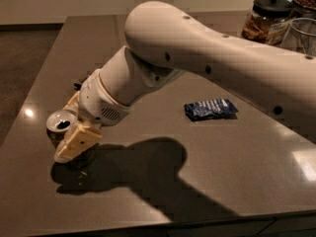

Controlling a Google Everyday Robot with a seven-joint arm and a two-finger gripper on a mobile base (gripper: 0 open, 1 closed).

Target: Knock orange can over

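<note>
The orange can (61,122) stands near the front left of the dark table (163,191). Its silver top with the dark drinking hole faces up and leans slightly to the left. Most of its body is hidden in shadow behind my gripper. My gripper (67,132) is low over the table and right against the can. It is open, with one cream finger (75,141) in front of the can and the other behind it. The big white arm reaches in from the right.
A blue crinkled snack bag (209,108) lies at mid-table to the right. Glass jars (264,16) and a clear glass (302,36) stand at the back right. The table's left edge (34,90) is close to the can. The front edge is below it.
</note>
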